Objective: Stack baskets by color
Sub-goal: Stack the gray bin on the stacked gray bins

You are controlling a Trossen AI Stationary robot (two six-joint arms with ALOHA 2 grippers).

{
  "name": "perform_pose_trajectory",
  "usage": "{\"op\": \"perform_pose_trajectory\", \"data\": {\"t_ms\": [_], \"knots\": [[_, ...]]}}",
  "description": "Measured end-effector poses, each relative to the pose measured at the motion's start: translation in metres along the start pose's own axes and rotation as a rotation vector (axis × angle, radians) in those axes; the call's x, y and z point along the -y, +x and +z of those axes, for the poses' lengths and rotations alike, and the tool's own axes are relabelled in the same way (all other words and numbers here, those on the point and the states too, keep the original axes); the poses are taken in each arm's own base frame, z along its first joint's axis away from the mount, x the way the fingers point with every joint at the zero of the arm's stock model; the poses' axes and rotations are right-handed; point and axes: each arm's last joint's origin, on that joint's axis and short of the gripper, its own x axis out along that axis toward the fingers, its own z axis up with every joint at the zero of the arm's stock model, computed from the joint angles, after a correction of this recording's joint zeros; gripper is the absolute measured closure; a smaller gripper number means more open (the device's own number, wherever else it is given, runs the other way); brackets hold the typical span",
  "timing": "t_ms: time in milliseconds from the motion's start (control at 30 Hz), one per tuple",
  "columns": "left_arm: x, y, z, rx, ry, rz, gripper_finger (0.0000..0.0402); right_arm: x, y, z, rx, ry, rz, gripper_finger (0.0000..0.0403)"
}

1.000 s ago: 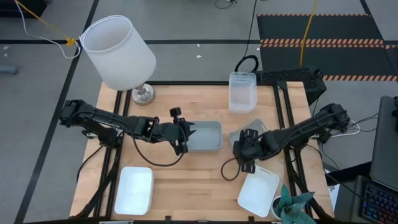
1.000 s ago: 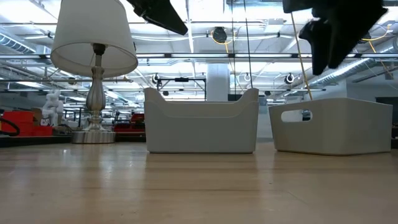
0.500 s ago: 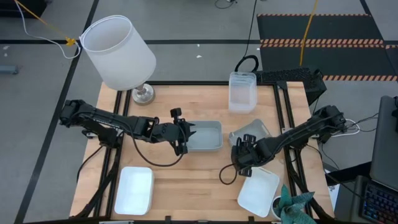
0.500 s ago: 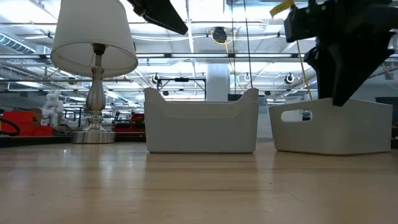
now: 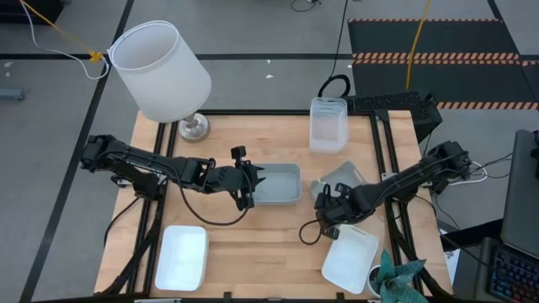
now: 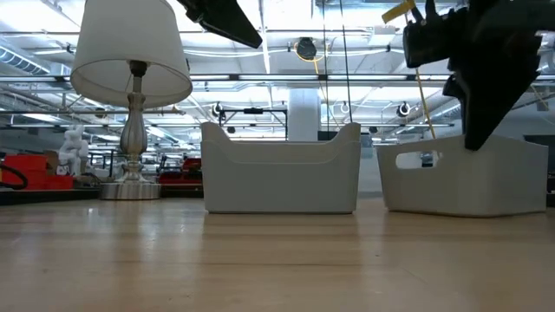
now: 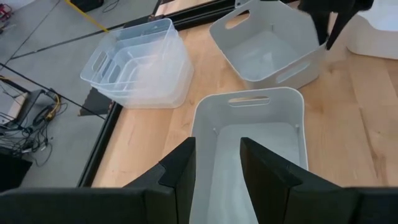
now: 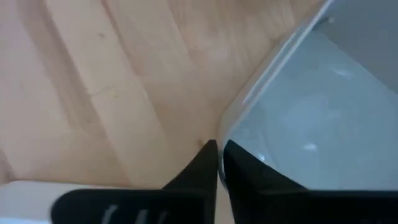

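Observation:
Two grey-blue baskets stand on the table's middle. One (image 5: pixel 282 183) lies level. The other (image 5: pixel 344 177) sits turned at an angle to its right. My left gripper (image 5: pixel 250 187) hangs open above the level basket's left end (image 7: pixel 249 106) and touches nothing; the low view shows it (image 6: pixel 227 22) well above the rim. My right gripper (image 5: pixel 327 204) points steeply down, shut at the angled basket's near-left corner. A stack of clear baskets (image 5: pixel 328 124) stands at the far edge. White baskets lie near left (image 5: pixel 181 255) and near right (image 5: pixel 349 259). My right gripper pinches the angled basket's rim at its rounded corner (image 8: pixel 231 121) between its two fingers, one finger (image 8: pixel 202 163) outside the wall and one inside. The fingers come from above, pointing steeply down. The basket's bottom (image 6: pixel 464 208) rests on the table.
A lamp with a big white shade (image 5: pixel 160 71) stands at the far left corner. A green plant (image 5: pixel 396 278) sits at the near right corner. Bare wood lies between the two white baskets along the near edge.
My right gripper has come down onto the angled basket's near-left corner, rolling about its own axis, and has shut on the rim. The basket has stayed on the table.

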Motion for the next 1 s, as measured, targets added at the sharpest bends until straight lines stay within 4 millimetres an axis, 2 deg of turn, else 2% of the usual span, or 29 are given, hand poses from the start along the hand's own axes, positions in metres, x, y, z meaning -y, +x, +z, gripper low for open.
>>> {"op": "perform_pose_trajectory", "data": {"t_ms": [67,233,667,800,1000], "knots": [[0.000,0.000,0.000,0.000,0.000,0.000,0.0276,-0.001,-0.005,-0.002,0.004,0.025,0.023,0.0395],[0.000,0.000,0.000,0.000,0.000,0.000,0.0276,-0.002,-0.019,-0.008,0.034,0.044,0.068,0.0393],[0.000,0.000,0.001,0.007,-0.003,0.000,0.0276,0.000,-0.062,-0.037,0.107,-0.190,0.180,0.0401],[0.000,0.000,0.003,0.030,-0.016,0.003,0.0276,-0.004,-0.089,-0.044,0.127,-0.319,0.201,0.0402],[-0.001,-0.001,0.010,0.092,-0.057,0.008,0.0276,-0.016,-0.133,-0.047,0.259,-0.504,0.243,0.0402]]}}
